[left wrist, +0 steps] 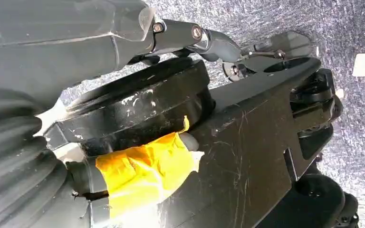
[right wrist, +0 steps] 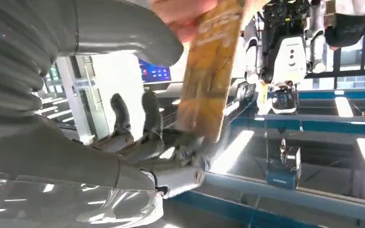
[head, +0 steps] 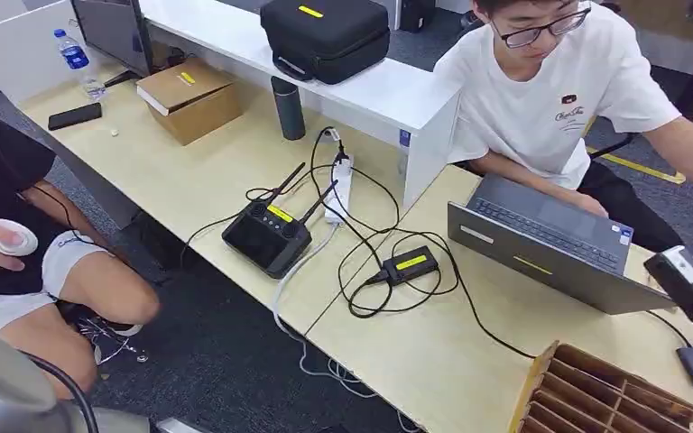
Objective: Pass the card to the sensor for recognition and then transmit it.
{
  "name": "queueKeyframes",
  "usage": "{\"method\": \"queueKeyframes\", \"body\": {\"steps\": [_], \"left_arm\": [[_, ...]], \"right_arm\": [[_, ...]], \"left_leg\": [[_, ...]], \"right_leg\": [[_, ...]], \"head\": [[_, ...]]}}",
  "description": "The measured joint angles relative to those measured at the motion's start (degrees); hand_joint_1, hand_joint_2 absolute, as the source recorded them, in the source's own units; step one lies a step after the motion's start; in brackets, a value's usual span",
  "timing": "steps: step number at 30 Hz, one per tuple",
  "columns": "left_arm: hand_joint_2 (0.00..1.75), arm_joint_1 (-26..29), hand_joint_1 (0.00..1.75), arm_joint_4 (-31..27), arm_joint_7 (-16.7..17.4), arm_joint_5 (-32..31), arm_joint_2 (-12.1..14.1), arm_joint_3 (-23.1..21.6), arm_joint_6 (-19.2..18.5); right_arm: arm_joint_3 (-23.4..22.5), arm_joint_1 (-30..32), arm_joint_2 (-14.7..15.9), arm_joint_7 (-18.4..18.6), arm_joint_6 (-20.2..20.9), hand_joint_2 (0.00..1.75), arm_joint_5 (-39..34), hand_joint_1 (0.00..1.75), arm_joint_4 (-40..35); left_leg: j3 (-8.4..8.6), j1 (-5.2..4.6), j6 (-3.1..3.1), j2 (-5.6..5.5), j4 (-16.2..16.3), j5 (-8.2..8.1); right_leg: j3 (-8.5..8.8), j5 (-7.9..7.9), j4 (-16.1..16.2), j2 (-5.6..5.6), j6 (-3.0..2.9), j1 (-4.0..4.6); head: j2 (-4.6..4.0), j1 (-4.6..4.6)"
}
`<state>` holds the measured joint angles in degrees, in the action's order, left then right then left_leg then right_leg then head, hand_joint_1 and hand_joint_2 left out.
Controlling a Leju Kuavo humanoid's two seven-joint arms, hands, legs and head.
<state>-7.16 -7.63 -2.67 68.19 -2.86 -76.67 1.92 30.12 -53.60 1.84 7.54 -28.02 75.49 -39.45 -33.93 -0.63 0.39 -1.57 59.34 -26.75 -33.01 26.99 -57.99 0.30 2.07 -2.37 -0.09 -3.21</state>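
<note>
The right hand [right wrist: 138, 128] is seen with its fingers [right wrist: 151, 114] spread apart. The card [right wrist: 210, 71] is stood on end between them and the thumb, its far end pinched by a person's fingers [right wrist: 183, 14]; no firm grip by the robot can be made out. Whether the left hand [left wrist: 76, 42] is open or closed cannot be told. On the desk [head: 433, 361], a brown divider box [head: 595, 397] is placed nearer than the laptop [head: 550, 244]. Left of the laptop a small black box [head: 409, 264] with a yellow label is set, and further left a black controller [head: 267, 234]. Behind the laptop a person in a white shirt [head: 550, 99] is seated.
</note>
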Motion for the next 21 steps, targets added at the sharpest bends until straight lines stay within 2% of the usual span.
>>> {"method": "queueKeyframes", "body": {"steps": [12,18,21], "left_arm": [[1.75,-0.01,0.0,0.02,0.24,1.42,0.11,-0.02,0.35],[1.75,0.04,0.0,0.02,0.11,2.52,0.09,-0.02,0.44],[1.75,0.04,0.0,0.02,0.15,3.24,0.11,-0.02,0.63]], "right_arm": [[0.26,2.38,0.77,0.2,-0.07,1.75,-1.36,0.0,0.15],[-1.88,6.03,5.88,-0.44,-1.49,1.75,-3.89,0.0,0.22],[-4.05,7.73,9.75,0.09,-1.64,1.75,-5.09,0.0,0.68]], "left_leg": [[0.01,0.0,0.0,0.02,0.01,0.0],[-0.08,0.0,0.01,-0.21,0.05,0.0],[-0.09,-0.02,0.06,-0.15,0.08,-0.04]], "right_leg": [[-0.06,0.0,0.02,0.0,0.0,0.0],[-0.01,0.01,0.05,-0.25,0.01,0.0],[-0.01,-0.03,0.1,-0.19,0.07,-0.02]], "head": [[0.0,-0.02],[0.0,0.0],[0.0,-0.02]]}}
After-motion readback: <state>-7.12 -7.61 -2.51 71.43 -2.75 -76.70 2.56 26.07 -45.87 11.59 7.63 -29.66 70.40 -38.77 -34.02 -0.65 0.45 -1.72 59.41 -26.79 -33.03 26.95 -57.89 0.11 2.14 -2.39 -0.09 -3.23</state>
